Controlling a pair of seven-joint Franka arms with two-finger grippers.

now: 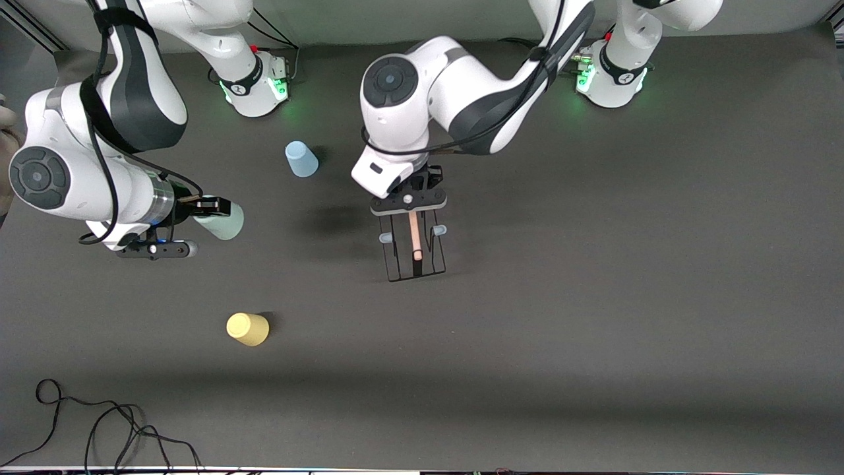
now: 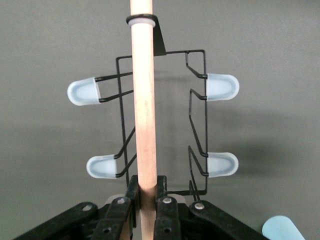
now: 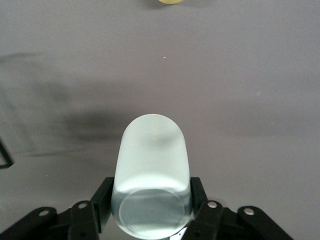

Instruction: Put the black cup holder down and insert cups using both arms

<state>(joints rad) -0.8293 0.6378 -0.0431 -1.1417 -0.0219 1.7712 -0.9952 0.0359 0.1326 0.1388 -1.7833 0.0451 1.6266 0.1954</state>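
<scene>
Wooden rod (image 2: 144, 107) of the holder (image 1: 415, 254) is clamped in the left gripper (image 1: 410, 210) at mid-table; its base hangs above the table. Right gripper (image 3: 150, 200) clasps the green cup (image 3: 151, 172) over its end. Blue cup (image 1: 301, 159) stands farther back, yellow cup (image 1: 248, 328) nearer.

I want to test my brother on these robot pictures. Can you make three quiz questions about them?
1. True or false: the left claw is shut on the rack by its wooden rod.
2. Which cup does the right claw hold: A yellow, B green, C blue?
3. Fill in: the cup standing nearest the front camera is ____.

Key:
1. True.
2. B, the green cup; the blue cup stands on the table.
3. Yellow: the yellow cup.
</scene>
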